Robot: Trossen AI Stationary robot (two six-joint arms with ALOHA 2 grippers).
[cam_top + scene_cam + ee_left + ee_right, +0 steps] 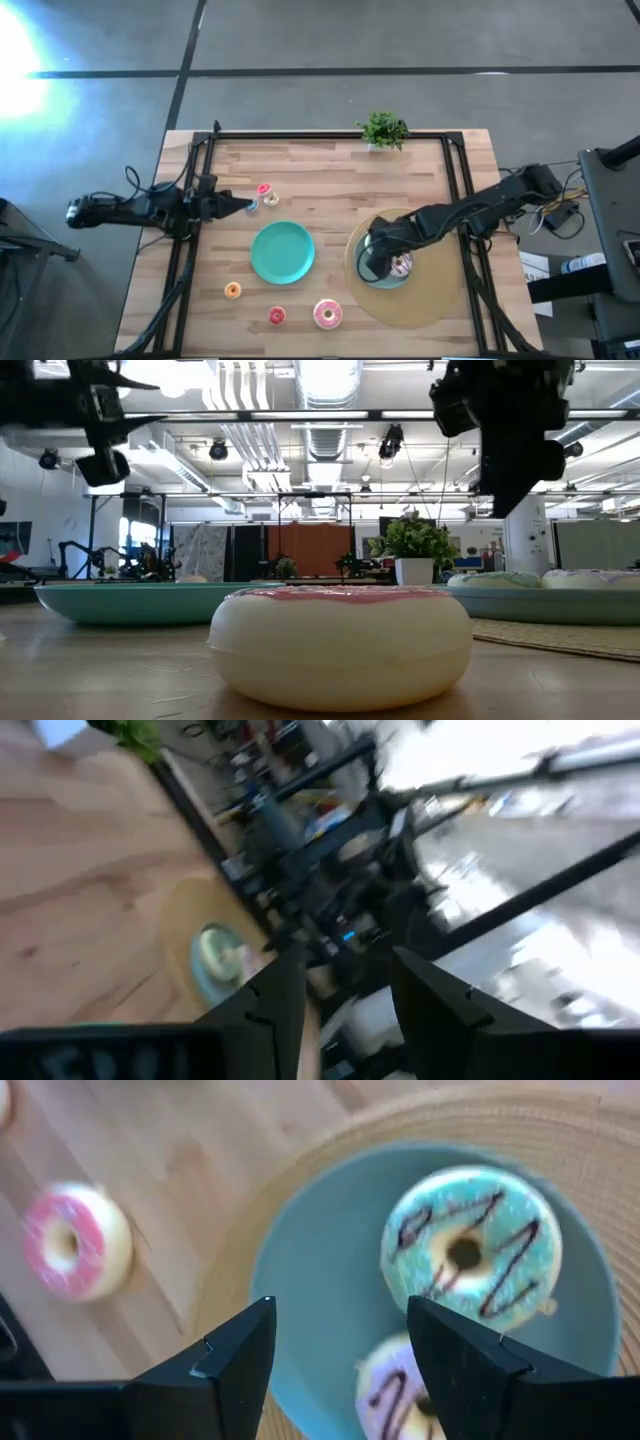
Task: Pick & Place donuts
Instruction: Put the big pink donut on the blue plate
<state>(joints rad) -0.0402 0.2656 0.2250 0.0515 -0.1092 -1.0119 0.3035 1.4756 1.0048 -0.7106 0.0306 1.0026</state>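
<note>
Donuts sat below the right gripper (340,1345), its fingers parted and empty: a green one (468,1256) and a white-purple one (395,1390) on the plate (320,1280). A careless descent could knock them. The pink donut (76,1242) lay aside on the tabletop (170,1160). The left gripper (345,990) hovered open, far off.
</note>
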